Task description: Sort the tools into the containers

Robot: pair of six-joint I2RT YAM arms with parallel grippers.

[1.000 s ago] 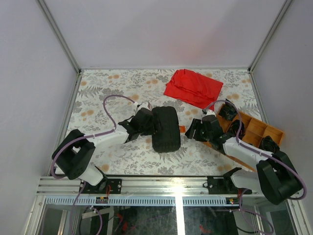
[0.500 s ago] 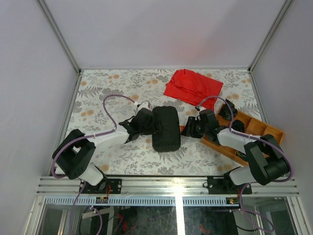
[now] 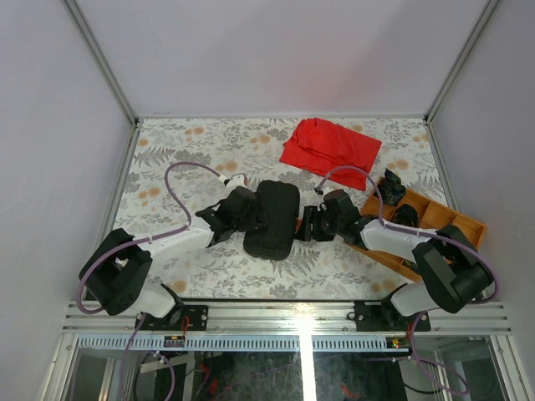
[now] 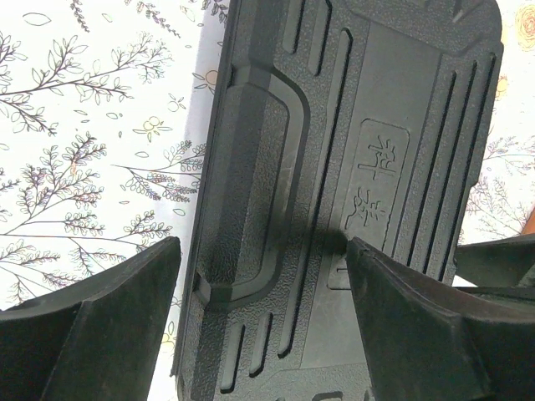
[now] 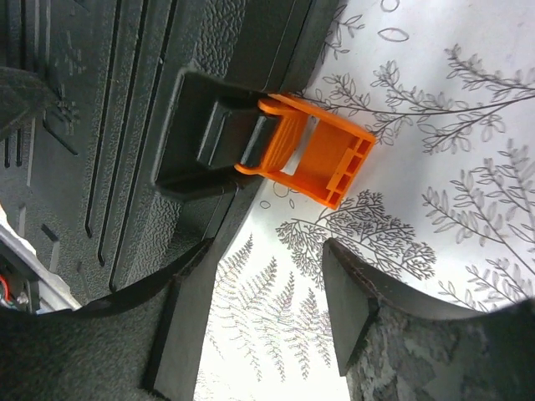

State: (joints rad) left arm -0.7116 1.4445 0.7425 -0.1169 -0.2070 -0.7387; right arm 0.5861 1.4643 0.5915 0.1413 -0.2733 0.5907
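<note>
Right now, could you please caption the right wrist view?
Right gripper, open, faces the orange latch of the black tool case on the floral tablecloth.

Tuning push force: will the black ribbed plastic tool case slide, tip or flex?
Black ribbed plastic tool case looks a stiff moulded shell; probably no flex. Lying flat on the floral tablecloth, it likely slides or pivots, not tips. Its orange latch juts out, possibly fragile.

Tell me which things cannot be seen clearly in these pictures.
Inside of the case: every view, the lid covers it.
Dark items in the wooden tray: top view, too small to name, partly under the right arm.
Lower end of the case: left wrist view, cut off by the frame edge.
</note>
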